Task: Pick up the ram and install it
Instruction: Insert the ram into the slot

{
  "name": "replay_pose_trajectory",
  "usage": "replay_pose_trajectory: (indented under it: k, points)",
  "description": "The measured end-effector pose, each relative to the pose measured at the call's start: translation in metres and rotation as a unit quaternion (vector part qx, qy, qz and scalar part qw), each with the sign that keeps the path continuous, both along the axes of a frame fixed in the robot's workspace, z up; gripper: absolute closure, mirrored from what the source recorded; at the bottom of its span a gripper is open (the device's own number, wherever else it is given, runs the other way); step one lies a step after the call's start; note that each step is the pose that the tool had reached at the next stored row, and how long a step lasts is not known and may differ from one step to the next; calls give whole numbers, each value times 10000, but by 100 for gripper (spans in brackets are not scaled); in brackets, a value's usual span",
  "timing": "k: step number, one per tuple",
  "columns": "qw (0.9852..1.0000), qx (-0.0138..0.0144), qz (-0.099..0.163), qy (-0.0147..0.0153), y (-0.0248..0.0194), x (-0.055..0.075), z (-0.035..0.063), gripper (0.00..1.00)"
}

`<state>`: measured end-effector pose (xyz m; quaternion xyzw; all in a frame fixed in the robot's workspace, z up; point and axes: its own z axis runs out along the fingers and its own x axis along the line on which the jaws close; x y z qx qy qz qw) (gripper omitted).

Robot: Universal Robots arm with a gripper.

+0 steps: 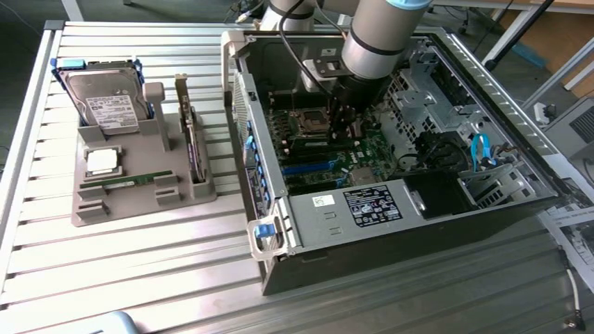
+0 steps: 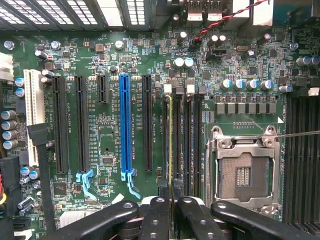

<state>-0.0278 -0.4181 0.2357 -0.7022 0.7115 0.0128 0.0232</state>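
A slatted metal table [image 1: 139, 278] carries everything in the exterior view. On it lies an open computer case [image 1: 316, 243], set on its side so that the motherboard [image 2: 107, 135] faces upward and can be reached from above. The grey robot arm [image 1: 380, 35] reaches straight down into the case.

At the exterior view's left sits a grey holder [image 1: 121, 209] with moulded seats that keep each part in a fixed, graspable pose. A hard drive [image 1: 111, 101] and a wide card [image 1: 190, 139] stand on edge. A square processor chip [image 1: 102, 161] lies flat, and another green memory stick [image 1: 125, 182] stands on its long edge.

On the board, the wrist view shows a blue expansion slot [image 2: 125, 125], an empty processor socket [image 2: 245, 175] and a row of black memory slots [image 2: 186, 145] between them.

The ram [image 2: 169, 140] appears edge-on as a thin pale line, standing upright along the memory slot nearest the expansion slots. That matches how a stick must go in.

The end effector [image 2: 170, 207] is nearly closed, and its black fingers [image 2: 156, 215] appear to pinch the near end of the ram. Whether the stick is fully seated cannot be told.
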Motion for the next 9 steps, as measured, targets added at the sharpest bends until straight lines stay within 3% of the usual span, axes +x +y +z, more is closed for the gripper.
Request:
replay_pose_trajectory:
  k: [9]
  points:
    - [10000, 0, 0, -2, 0, 11, -3, 87]
